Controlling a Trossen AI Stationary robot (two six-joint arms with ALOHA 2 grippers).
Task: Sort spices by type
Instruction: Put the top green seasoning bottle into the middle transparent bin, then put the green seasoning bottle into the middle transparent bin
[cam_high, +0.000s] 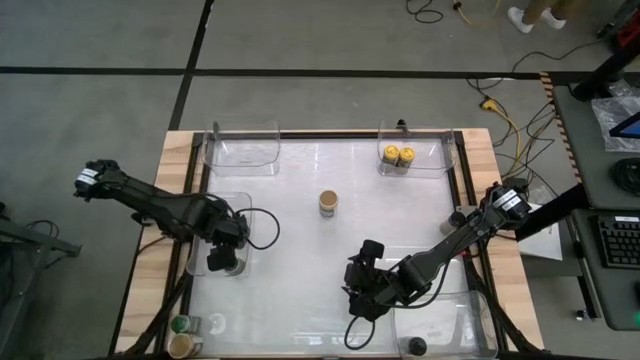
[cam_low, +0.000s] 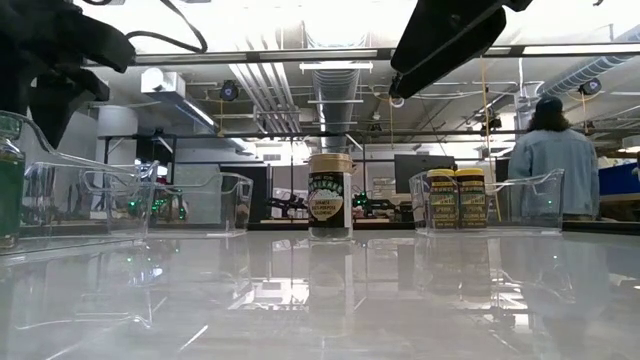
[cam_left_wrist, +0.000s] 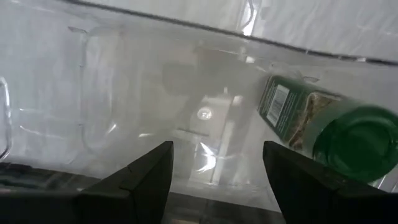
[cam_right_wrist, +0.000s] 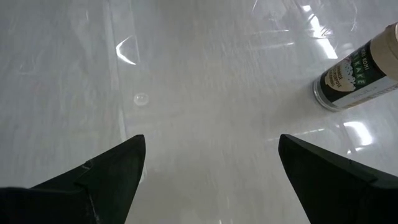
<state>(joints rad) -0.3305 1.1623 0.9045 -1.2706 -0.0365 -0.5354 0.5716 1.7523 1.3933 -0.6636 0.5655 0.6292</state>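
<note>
A green-lidded spice jar (cam_left_wrist: 348, 134) stands upright on the floor of the clear bin (cam_high: 215, 205) at the table's left edge. My left gripper (cam_left_wrist: 217, 180) hangs open over that bin, pointing down. The jar is beside its fingers, not between them. A tan-lidded jar (cam_high: 328, 203) stands alone at the table's middle and also shows in the right wrist view (cam_right_wrist: 357, 71). My right gripper (cam_high: 365, 290) hovers open nearer the front edge, with nothing between its fingers. Two yellow-lidded jars (cam_high: 398, 155) stand in the far right bin. A black-lidded jar (cam_high: 417, 346) sits in the near right bin.
A clear bin (cam_high: 242, 147) stands at the far left. A green-lidded jar (cam_high: 180, 323) and a tan-lidded one (cam_high: 182, 346) sit at the near left corner. A person (cam_low: 550, 160) stands in the room beyond the table. Bare tabletop lies between the arms.
</note>
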